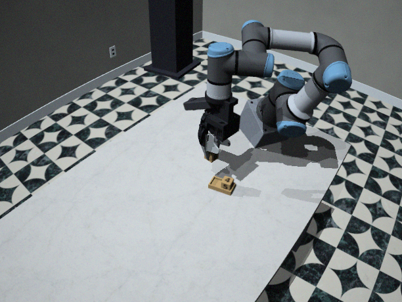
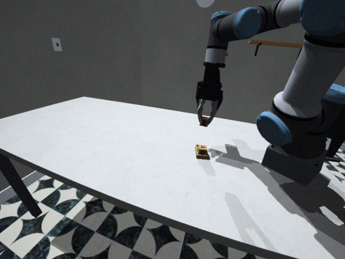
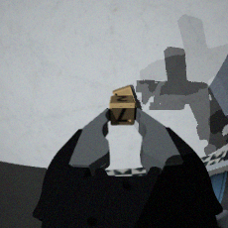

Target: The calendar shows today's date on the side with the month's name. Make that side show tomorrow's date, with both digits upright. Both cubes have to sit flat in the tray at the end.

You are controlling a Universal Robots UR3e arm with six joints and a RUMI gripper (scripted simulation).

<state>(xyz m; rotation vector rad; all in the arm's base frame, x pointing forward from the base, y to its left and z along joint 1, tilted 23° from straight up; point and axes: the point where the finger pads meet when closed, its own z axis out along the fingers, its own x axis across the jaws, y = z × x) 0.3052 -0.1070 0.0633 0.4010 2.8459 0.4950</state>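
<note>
And there was the gripper (image 1: pixel 211 151) (image 2: pixel 205 118) (image 3: pixel 122 109), pointing down over the pale table (image 1: pixel 131 230) (image 2: pixel 113 157) (image 3: pixel 50 74), its two fingers clamped on the first wooden cube (image 1: pixel 211 158) (image 2: pixel 204 121) (image 3: pixel 122 117)! That cube hung in the air, well clear of the tabletop, a dark 8 facing the exterior camera and what looked like a 7 turned toward the wrist camera. Down below, apart from the gripper, the wooden tray (image 1: pixel 215 188) (image 2: pixel 207 158) rested on the table, and look at that: only the second cube (image 1: pixel 227 182) (image 2: pixel 202 150) sat in it, over at the right end in the top view, with the left end open. A 4 lay on its upper face and a 5 stood upright on the side toward the top camera. The month's name could not be made out anywhere. Above it all, the arm (image 1: pixel 292 41) (image 2: pixel 310 73) arched across from its grey base (image 1: pixel 251 123) (image 2: pixel 293 166), throwing jagged shadows over the table.
</note>
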